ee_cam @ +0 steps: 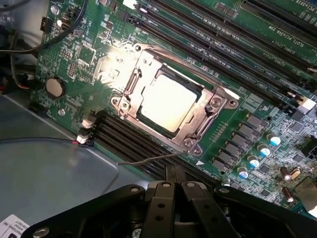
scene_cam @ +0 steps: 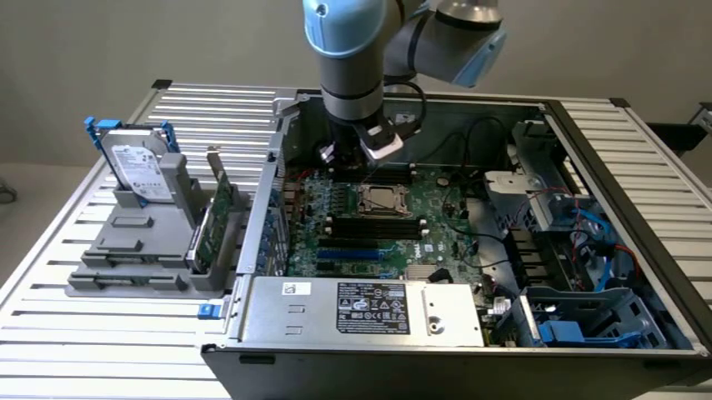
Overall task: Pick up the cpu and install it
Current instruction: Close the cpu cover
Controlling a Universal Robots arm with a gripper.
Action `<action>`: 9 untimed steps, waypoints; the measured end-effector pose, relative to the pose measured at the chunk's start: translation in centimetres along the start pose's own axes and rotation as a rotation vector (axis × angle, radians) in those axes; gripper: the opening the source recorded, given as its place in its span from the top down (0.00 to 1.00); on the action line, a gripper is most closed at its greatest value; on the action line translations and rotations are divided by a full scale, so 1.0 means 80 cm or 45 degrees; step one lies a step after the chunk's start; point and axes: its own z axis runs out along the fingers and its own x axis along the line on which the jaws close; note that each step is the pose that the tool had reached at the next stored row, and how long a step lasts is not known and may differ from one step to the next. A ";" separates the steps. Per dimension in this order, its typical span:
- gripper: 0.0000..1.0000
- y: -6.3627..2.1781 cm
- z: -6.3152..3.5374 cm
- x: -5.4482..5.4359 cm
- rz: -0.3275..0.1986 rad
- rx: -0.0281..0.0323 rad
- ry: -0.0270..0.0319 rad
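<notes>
Slatted table (scene_cam: pixel 112 333), open case (scene_cam: pixel 445 373): cpu (ee_cam: pixel 168 101) looks seated in the socket (ee_cam: pixel 218 102)
My gripper (ee_cam: pixel 175 173) hangs empty near it, fingers (ee_cam: pixel 170 174) closed together

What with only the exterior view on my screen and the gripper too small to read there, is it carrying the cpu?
Observer: No. In the wrist view the gripper is shut with nothing in it.
Operator: So where is the cpu?
Observer: The cpu lies flat inside the socket, its silver top showing through the metal frame.
Operator: Anything loose near it?
Observer: The socket's thin grey locking lever stands unlatched across the dark memory slots, between the socket and the gripper.
</notes>
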 end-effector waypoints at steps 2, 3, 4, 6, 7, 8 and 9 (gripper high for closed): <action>0.89 0.000 0.005 0.000 0.000 0.0000 0.0000; 0.89 0.000 0.007 0.000 0.000 0.0001 0.0000; 0.89 0.000 0.009 0.000 0.000 0.0001 0.0001; 0.89 -0.001 0.011 0.002 0.000 -0.0001 -0.0001; 0.89 -0.001 0.012 0.002 0.000 0.0001 0.0001; 0.89 -0.001 0.013 0.002 0.000 0.0001 0.0002; 0.89 -0.001 0.013 0.002 0.000 0.0003 0.0002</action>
